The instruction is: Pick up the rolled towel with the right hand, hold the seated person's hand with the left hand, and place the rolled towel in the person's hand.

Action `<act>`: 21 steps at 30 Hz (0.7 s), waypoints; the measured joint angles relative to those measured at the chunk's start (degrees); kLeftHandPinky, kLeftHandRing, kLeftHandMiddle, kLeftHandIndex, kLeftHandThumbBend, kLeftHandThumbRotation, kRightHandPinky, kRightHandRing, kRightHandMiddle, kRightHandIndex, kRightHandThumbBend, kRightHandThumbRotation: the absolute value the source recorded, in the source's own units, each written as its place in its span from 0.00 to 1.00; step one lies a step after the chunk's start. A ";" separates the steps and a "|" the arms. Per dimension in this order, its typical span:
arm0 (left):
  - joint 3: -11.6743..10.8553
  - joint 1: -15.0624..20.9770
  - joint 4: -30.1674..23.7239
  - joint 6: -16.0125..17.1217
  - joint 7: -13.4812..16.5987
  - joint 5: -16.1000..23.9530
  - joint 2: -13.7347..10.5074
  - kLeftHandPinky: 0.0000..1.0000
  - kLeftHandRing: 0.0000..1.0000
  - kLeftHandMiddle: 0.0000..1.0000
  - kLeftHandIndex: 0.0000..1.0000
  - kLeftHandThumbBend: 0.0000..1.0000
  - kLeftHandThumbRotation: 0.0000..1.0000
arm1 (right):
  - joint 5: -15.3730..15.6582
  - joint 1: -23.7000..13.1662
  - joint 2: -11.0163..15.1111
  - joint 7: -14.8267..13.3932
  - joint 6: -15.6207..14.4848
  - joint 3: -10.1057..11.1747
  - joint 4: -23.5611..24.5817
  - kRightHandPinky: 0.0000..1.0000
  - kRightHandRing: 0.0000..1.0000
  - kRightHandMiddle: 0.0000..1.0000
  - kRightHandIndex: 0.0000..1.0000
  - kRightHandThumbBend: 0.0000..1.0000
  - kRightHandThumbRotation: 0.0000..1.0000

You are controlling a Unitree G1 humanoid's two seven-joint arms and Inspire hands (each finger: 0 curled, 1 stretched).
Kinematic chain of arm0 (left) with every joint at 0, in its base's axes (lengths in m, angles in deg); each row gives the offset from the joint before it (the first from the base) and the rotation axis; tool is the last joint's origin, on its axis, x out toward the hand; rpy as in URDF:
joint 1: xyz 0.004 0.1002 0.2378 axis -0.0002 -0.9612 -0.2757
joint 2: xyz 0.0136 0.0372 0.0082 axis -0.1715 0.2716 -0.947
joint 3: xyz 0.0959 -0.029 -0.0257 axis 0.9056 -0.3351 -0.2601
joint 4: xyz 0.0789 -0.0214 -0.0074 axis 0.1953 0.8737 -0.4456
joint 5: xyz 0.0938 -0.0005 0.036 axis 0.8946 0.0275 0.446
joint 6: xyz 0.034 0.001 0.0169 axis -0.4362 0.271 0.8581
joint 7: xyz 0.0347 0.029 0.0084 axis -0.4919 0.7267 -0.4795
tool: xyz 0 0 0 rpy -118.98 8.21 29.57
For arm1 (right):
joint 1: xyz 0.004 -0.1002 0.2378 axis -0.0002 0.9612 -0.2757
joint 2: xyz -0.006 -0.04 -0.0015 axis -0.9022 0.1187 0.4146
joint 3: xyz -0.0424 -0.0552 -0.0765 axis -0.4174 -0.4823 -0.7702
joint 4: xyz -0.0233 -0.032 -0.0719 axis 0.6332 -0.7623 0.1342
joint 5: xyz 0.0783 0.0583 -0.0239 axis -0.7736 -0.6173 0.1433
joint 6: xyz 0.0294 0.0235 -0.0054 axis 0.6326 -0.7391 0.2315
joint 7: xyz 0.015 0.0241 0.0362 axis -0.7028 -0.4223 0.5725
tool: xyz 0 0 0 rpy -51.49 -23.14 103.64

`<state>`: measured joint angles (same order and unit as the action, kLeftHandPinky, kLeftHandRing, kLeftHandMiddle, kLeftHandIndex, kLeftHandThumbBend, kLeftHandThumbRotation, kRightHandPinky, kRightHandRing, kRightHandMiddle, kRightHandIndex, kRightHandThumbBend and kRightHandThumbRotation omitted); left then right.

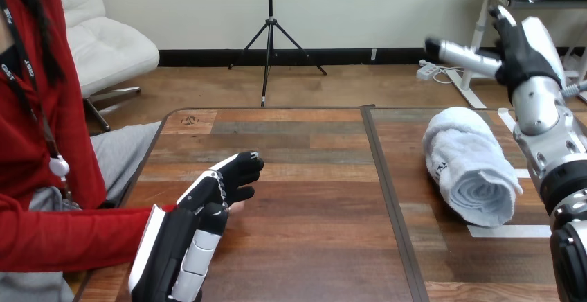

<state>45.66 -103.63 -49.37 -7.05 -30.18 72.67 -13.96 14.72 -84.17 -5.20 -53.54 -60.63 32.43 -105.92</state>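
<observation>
Right hand (520, 51) apart from rolled towel (471, 167)

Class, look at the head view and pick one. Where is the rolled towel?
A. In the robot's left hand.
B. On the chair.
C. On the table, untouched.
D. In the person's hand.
C: the rolled towel lies on the table, with the right hand raised above it and apart from it.
</observation>
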 measured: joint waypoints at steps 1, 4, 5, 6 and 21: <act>-0.02 0.00 0.00 0.00 0.00 0.00 0.01 0.79 0.83 0.81 0.78 0.79 1.00 | 0.16 0.03 0.00 0.00 -0.35 -0.15 -0.19 0.94 0.99 1.00 1.00 1.00 0.55; -0.05 0.00 0.00 0.00 -0.05 -0.12 0.01 0.79 0.83 0.81 0.78 0.79 1.00 | 0.35 0.24 0.00 -0.03 -1.18 -0.69 -0.68 0.95 1.00 1.00 1.00 1.00 0.53; -0.07 -0.01 0.00 -0.02 -0.06 -0.12 0.01 0.79 0.83 0.81 0.78 0.79 1.00 | 0.50 0.30 0.00 -0.07 -1.45 -0.87 -0.82 0.95 1.00 1.00 1.00 1.00 0.53; -0.07 0.00 0.00 -0.03 -0.08 -0.12 0.01 0.79 0.83 0.81 0.78 0.80 1.00 | 0.66 0.37 0.00 -0.09 -1.72 -1.04 -0.95 0.96 1.00 1.00 1.00 1.00 0.52; -0.11 -0.02 -0.03 -0.08 -0.06 0.06 0.02 0.78 0.82 0.80 0.78 0.81 1.00 | 3.35 1.58 -0.07 -0.12 -5.40 -3.96 -1.64 0.97 1.00 1.00 1.00 1.00 0.53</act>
<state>45.55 -103.65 -49.40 -7.12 -30.24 72.73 -13.94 18.07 -82.59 -5.28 -53.65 -66.03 28.47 -107.56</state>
